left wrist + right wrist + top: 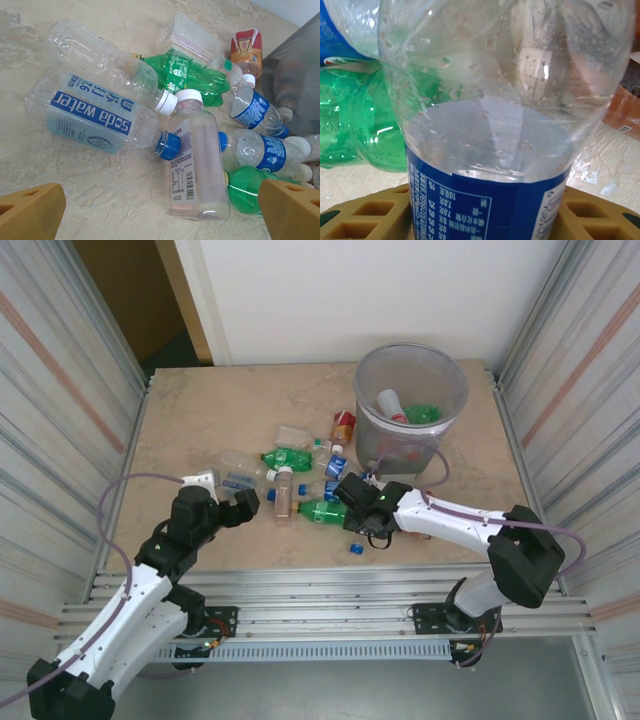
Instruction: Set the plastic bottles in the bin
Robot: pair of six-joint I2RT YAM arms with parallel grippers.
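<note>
**Right fingers around a blue-labelled bottle, near side of the bin**

The bin [372, 445] stands on the pale surface [200, 410], its grey mesh wall bare. Inside it lie a white bottle [392, 405] and a crumpled green one [423, 413].

The other plastic bottles [300, 475] lie in a loose heap just left of the bin and a little nearer than it. An orange-labelled bottle [343, 426] rests just beside the bin's left wall. Further left of the bin lie a green bottle [290, 458], a pink-tinted bottle [197, 160] with a white cap, and a clear soda water bottle [90, 117] with a blue cap.

The right fingers [365, 220] sit close to the bin's near side, partly closed, with the blue-labelled bottle [485, 150] between them. A pad lies against each edge of its label. Whether they grip it firmly cannot be told.

The left fingers [30, 210] are spread fully apart and hold nothing. They hang well left of the bin, pointing at the heap.
</note>
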